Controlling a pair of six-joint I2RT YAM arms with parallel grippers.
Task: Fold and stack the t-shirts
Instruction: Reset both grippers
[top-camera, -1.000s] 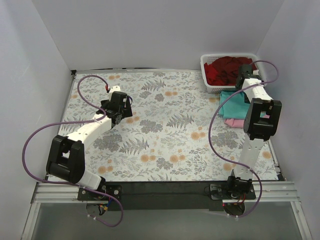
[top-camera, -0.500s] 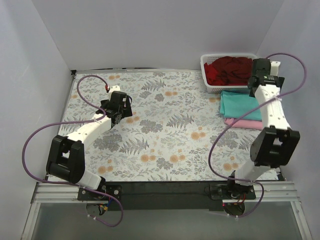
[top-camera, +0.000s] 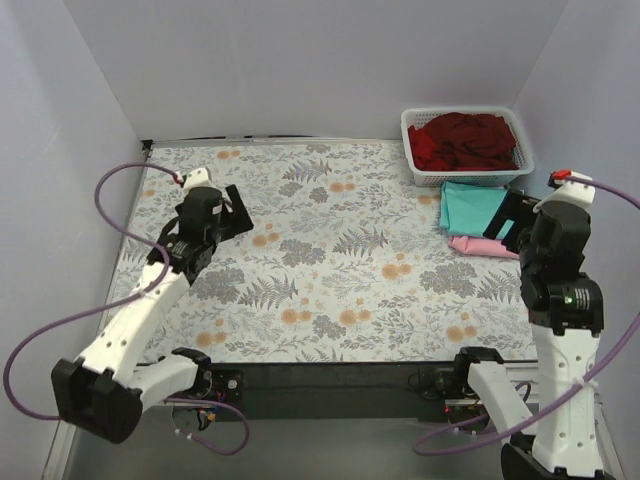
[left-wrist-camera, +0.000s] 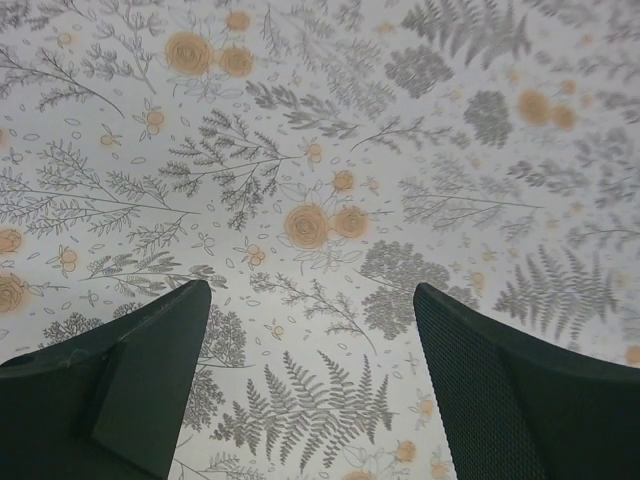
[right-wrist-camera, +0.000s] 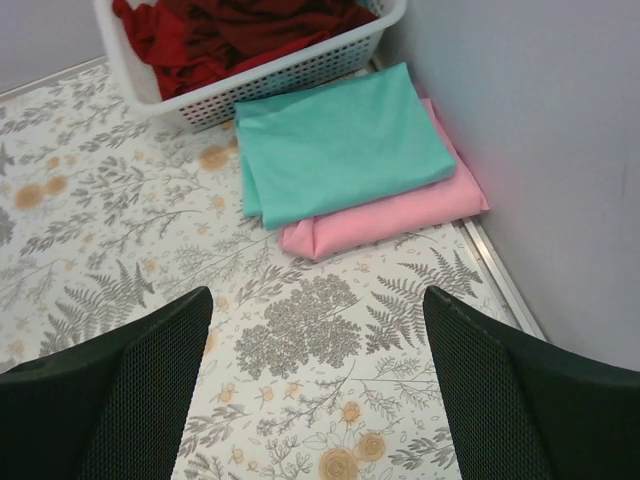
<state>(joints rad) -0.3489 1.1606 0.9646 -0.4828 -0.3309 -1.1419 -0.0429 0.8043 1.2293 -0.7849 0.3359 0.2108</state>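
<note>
A folded teal-green t-shirt (top-camera: 470, 207) lies on top of a folded light pink t-shirt (top-camera: 482, 246) at the right side of the table; both show in the right wrist view, teal (right-wrist-camera: 340, 142) over pink (right-wrist-camera: 390, 215). Crumpled dark red t-shirts (top-camera: 465, 140) fill the white basket (top-camera: 413, 160), also in the right wrist view (right-wrist-camera: 230, 30). My right gripper (top-camera: 512, 218) is open and empty, raised just near of the stack. My left gripper (top-camera: 234, 207) is open and empty over the bare floral cloth (left-wrist-camera: 320, 200) at the left.
The table is covered with a floral cloth (top-camera: 330, 260). White walls enclose the left, back and right. A metal rail (right-wrist-camera: 495, 275) runs along the table's right edge beside the stack. Purple cables loop from both arms.
My right arm has pulled back from the basket towards the near edge and risen. My left arm has also risen. The shirts have not moved.
</note>
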